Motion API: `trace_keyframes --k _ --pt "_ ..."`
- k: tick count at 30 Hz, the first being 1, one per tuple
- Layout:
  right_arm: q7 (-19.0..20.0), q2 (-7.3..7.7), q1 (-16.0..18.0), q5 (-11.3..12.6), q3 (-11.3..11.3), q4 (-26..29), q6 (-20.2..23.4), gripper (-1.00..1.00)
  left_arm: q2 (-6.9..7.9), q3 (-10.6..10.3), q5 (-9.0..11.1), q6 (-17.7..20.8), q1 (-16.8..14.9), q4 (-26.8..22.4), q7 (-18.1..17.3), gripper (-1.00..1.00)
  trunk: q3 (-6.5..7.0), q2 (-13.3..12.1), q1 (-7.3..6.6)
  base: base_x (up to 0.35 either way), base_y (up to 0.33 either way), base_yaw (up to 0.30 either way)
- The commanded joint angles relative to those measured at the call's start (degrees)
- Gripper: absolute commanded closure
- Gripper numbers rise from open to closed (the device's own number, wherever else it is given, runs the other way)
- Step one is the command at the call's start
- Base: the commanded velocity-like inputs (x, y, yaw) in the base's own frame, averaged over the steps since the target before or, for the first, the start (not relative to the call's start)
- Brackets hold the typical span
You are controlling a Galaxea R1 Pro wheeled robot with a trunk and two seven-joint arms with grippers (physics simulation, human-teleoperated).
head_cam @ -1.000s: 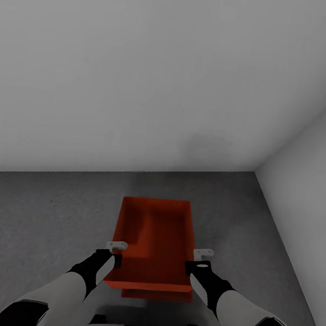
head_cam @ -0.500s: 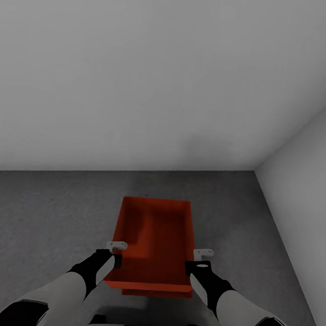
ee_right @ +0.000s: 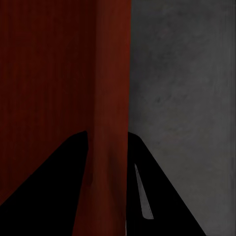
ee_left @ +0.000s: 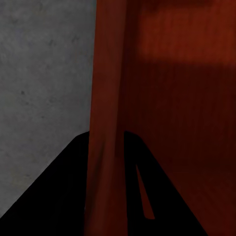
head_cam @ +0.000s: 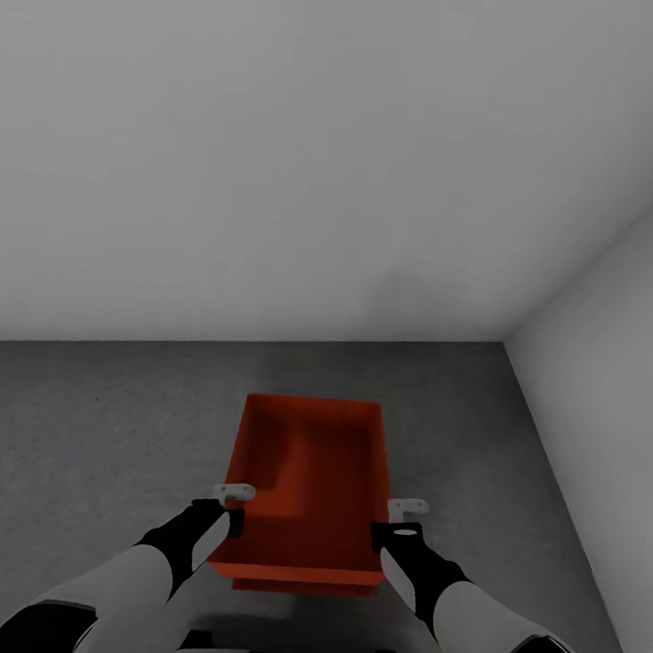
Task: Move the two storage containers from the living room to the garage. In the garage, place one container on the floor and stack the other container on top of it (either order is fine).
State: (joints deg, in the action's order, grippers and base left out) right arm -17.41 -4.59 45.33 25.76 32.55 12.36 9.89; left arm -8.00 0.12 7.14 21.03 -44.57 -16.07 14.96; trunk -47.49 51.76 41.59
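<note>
In the garage, an orange-red storage container point(head_cam: 317, 466) hangs level in front of me, over the dark grey floor point(head_cam: 83, 442). My left gripper point(head_cam: 234, 506) is shut on its left wall and my right gripper point(head_cam: 394, 520) on its right wall. A thin orange-red strip of the second storage container point(head_cam: 304, 588) peeks out under its near edge, the rest hidden beneath. The left wrist view has the wall point(ee_left: 105, 98) clamped between black fingers point(ee_left: 59, 196). The right wrist view has the other wall point(ee_right: 113, 73) pinched the same way between fingers point(ee_right: 167, 196).
A plain pale grey wall point(head_cam: 283, 161) stands close ahead, meeting a side wall point(head_cam: 616, 347) in a corner at the right. Rough floor stretches open to the left of the containers, with a narrower band on their right.
The strip of the lower container under the held one has thinned and slid slightly left. The whole view shifted a little. Both grippers keep their hold.
</note>
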Motion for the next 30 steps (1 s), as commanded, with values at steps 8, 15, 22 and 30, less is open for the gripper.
trace_keyframes --k 8,15,22,30 --pt "-0.52 0.05 0.03 0.86 0.50 -0.49 0.39 1.00 0.44 -0.82 -1.79 -1.96 0.01 -0.27 1.83 1.00 -0.03 0.03 0.01 0.000 -0.055 0.000" --pt "-0.52 0.07 0.03 0.87 0.50 -0.49 0.39 1.00 0.44 -0.85 -1.78 -1.96 0.02 -0.27 1.83 1.00 -0.03 0.03 0.01 0.000 -0.002 0.000" --pt "-0.53 0.08 0.02 0.86 0.50 -0.49 0.39 1.00 0.44 -0.90 -1.78 -1.96 0.01 -0.27 1.77 1.00 -0.03 0.03 0.01 0.000 0.000 0.000" --pt "-0.52 0.09 0.02 0.87 0.50 -0.49 0.39 1.00 0.44 -0.99 -1.86 -1.96 0.01 -0.27 1.80 1.00 -0.03 0.03 0.01 0.000 0.000 0.000"
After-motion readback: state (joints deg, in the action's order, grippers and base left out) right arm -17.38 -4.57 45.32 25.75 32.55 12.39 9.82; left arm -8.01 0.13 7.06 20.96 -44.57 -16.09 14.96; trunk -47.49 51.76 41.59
